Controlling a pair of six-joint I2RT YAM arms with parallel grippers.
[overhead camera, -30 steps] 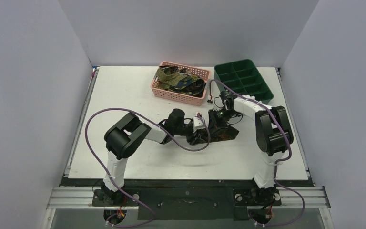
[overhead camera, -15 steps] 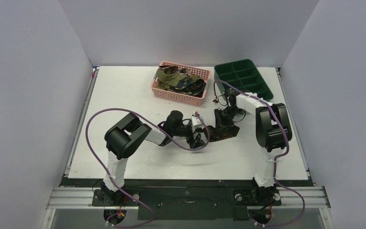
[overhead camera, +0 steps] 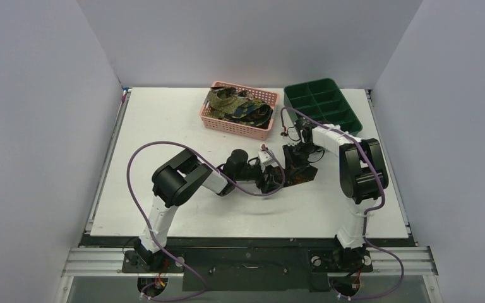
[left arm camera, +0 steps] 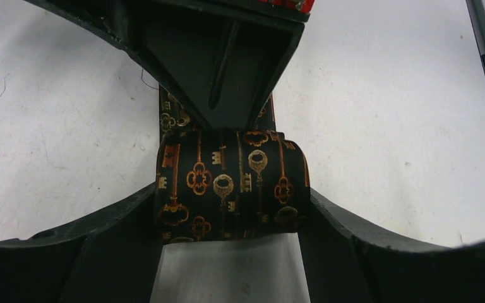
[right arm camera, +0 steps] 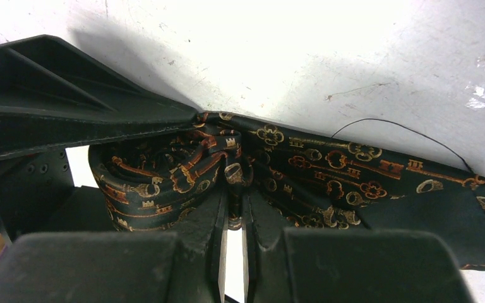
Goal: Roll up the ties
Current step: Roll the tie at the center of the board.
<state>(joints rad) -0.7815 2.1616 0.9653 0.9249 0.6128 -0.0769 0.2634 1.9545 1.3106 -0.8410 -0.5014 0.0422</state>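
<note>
Left gripper [left arm camera: 232,199]: jaws spread wide, fingers clamped on both ends of rolled part of tie [left arm camera: 227,186]. Right gripper [right arm camera: 234,189] just ahead, jaws closed, pinching tail just beyond roll. Unrolled tail [right arm camera: 366,170] flat on table [right arm camera: 353,50], ahead of left gripper. Judgement: hold tail pinch firm, turn roll toward tail, edges square, layers tight, no slack. Spare ties [overhead camera: 237,104] in basket [overhead camera: 227,124], well beyond both grippers.
</note>
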